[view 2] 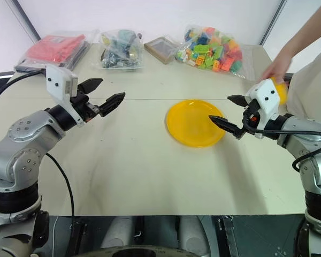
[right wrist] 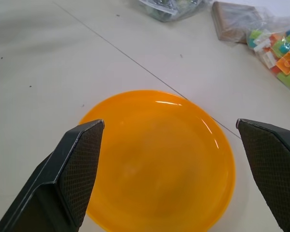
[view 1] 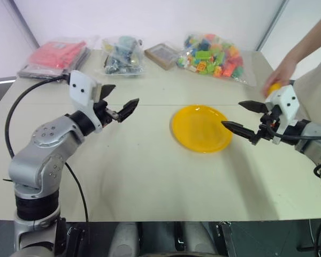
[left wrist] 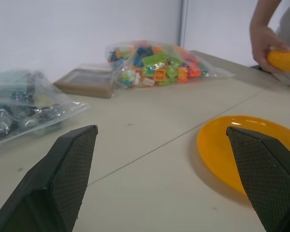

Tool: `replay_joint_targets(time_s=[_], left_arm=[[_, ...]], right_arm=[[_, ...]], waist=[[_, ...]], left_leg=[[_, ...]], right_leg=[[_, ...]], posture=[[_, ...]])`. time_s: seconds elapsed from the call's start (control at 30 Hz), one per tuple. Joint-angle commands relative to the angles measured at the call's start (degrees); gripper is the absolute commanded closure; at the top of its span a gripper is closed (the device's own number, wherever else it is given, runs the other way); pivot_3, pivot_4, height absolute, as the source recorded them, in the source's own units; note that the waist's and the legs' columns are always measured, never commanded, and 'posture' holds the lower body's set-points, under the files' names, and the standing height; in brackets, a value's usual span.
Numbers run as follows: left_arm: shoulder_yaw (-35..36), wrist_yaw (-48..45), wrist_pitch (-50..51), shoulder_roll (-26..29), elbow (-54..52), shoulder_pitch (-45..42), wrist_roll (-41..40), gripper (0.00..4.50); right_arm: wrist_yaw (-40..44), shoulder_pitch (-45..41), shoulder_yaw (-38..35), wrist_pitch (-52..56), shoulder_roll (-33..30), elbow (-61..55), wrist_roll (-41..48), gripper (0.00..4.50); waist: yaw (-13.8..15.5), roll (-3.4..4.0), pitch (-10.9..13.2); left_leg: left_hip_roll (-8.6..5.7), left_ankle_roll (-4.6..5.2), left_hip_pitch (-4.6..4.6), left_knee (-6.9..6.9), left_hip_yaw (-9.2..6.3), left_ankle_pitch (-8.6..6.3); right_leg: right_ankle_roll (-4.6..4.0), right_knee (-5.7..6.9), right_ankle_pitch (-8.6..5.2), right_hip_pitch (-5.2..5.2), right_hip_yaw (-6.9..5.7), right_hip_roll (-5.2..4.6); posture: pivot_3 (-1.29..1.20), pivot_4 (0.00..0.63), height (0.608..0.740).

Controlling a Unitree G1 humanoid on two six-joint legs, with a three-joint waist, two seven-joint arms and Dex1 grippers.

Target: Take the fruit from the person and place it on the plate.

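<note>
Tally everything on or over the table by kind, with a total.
Clear plastic bags of items: 3 (red packets, dark parts, multicoloured blocks)
Flat brown box: 1
Glossy yellow-orange round plate: 1
Yellow toy fruit in the person's hand: 1
Total: 6

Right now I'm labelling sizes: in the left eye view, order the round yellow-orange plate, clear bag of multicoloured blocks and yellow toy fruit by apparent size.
1. Bag of multicoloured blocks, slightly wider than the plate.
2. Round yellow-orange plate.
3. Yellow toy fruit, partly hidden.
</note>
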Motion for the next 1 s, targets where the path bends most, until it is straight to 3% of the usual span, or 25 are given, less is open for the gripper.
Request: replay_joint_targets(time_s=[0.03,0.2,0.57,1.0], left_arm=[[-0.54,0.16,-1.88,-0.57,-0.83,0.2,-0.17,0.03],[0.07,2.46,-1.88,-3.2,0.14,-0.8,-1.02,0.03],[-2.46,-4.25,-6.06,-1.46,3.98,-0.62,-0.8,0.03],[-3.15,-6.01,-8.32,-1.66,6.43,-2.21,-1.08,0.03]], right_arm=[[0.29,-0.27,-2.42,0.22,-1.58,-1.21,1.02,0.0],[1.14,0.19,-2.09,-0.2,-2.47,-0.23,0.86,0.0],[1.53,0.42,-2.79,0.3,-3.91,-0.76,0.62,0.0],[-1.43,3.19,-4.32,0.95,-2.65,-3.92,1.99,0.0]], waist=[[0.02,0.0,0.0],[0.01,0.0,0.0],[0.05,0.0,0.0],[0.0,0.0,0.0]], left_leg=[[0.0,0.0,0.0,0.0,0.0,0.0],[0.0,0.0,0.0,0.0,0.0,0.0],[-0.01,0.0,0.0,0.01,0.0,0.0],[0.0,0.0,0.0,0.01,0.0,0.0]], right_leg=[[0.0,0.0,0.0,0.0,0.0,0.0],[0.0,0.0,0.0,0.01,0.0,0.0],[0.0,0.0,0.0,0.01,0.0,0.0],[0.0,0.0,0.0,0.02,0.0,0.0]], posture=[[0.0,0.15,0.731],[0.0,0.15,0.731],[0.0,0.15,0.731],[0.0,0.15,0.731]])
